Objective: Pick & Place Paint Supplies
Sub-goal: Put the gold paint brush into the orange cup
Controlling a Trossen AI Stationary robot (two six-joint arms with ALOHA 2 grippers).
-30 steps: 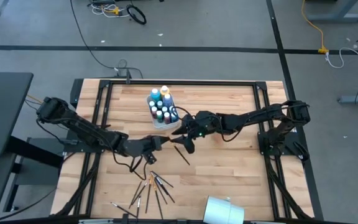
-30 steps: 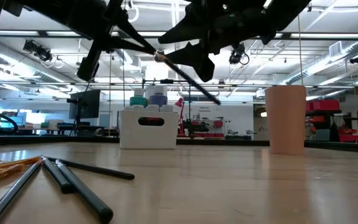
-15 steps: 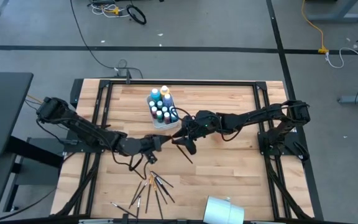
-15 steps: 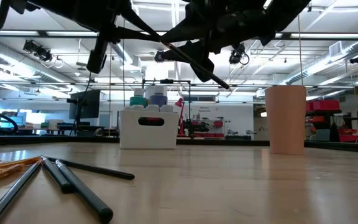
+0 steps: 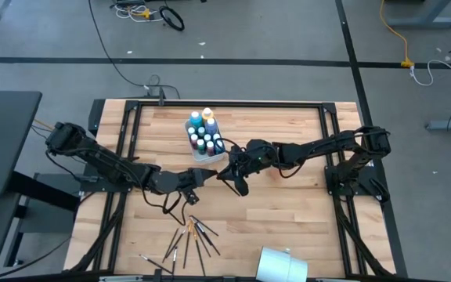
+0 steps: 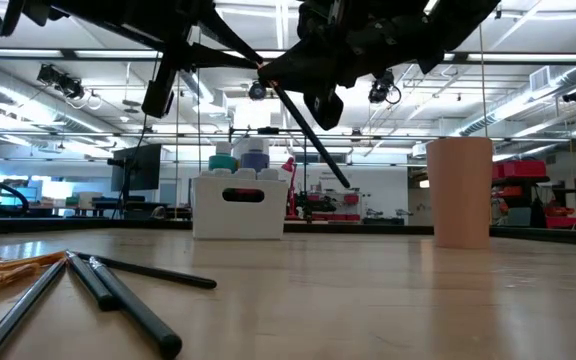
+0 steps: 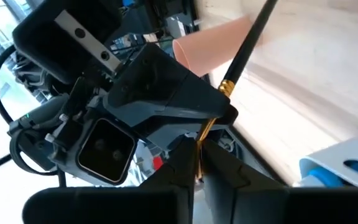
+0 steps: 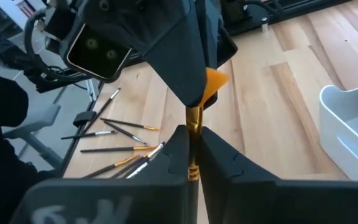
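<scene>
the two grippers meet in the air over the middle of the table (image 5: 288, 211), a brush (image 6: 308, 135) between them: it looks like a hand-over. the right gripper (image 5: 232, 171) has its fingers pinched shut on the brush at the gold ferrule, as its wrist view shows (image 8: 192, 155). the left gripper (image 5: 207, 175) faces it from just beside, fingers close together around the same brush (image 7: 244, 46); whether it grips or has begun to let go, i cannot tell. the brush hangs tilted, its dark end slanting down below the right gripper, clear of the wood. a two-handed hold probably lets the right arm take it on towards the white bin (image 5: 214, 155) of bottles (image 5: 202, 133), just behind that gripper. more brushes (image 5: 190, 239) lie loose on the table, well below the left gripper. a pink cup (image 6: 460, 192) stands apart.
</scene>
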